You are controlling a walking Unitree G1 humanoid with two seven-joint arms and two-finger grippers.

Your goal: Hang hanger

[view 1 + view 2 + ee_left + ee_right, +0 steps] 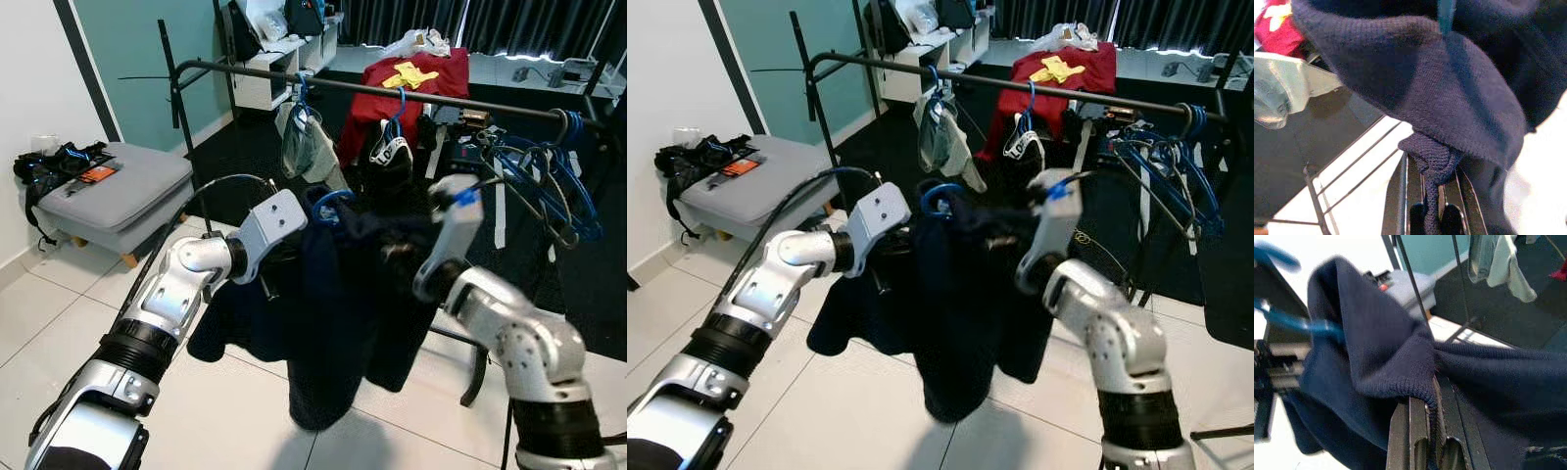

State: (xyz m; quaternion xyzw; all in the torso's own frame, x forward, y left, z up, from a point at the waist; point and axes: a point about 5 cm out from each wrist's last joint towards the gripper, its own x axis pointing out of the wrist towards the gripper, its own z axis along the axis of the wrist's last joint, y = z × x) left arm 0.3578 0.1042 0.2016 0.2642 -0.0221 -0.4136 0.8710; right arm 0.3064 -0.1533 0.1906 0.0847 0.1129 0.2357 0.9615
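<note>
Closest to the robot, two silver arms reach out in front of it and hold up a dark blue sweater [333, 313] between them. The sweater hangs down over the white tile floor [196, 411].

The left gripper [1432, 215] is pinched shut on a bunched fold of the sweater. The knit cloth is squeezed between its two black fingers [1405, 196]. The right gripper [1431, 450] is also shut on the sweater, with the edge of the cloth caught between its fingers [1418, 431].

A blue hanger [328, 204] is inside the sweater. Its hook sticks up out of the top, between the two arms. The hook is in the air, in front of the rail [392, 93] and lower than it, and is not on the rail.

A bit farther back, the black rail runs across the room. A pale cloth [309, 147] hangs from it on a blue hanger, and a dark top [390, 157] hangs next to that. At the right end of the rail is a bunch of blue hangers [549, 176].

On the left, by the wall, is a grey cushion seat [122, 196] with black things [59, 162] on it. Far at the back, a red cloth [411, 88] with something yellow on it is draped behind the rail. White shelves [279, 69] stand by the green wall.
</note>
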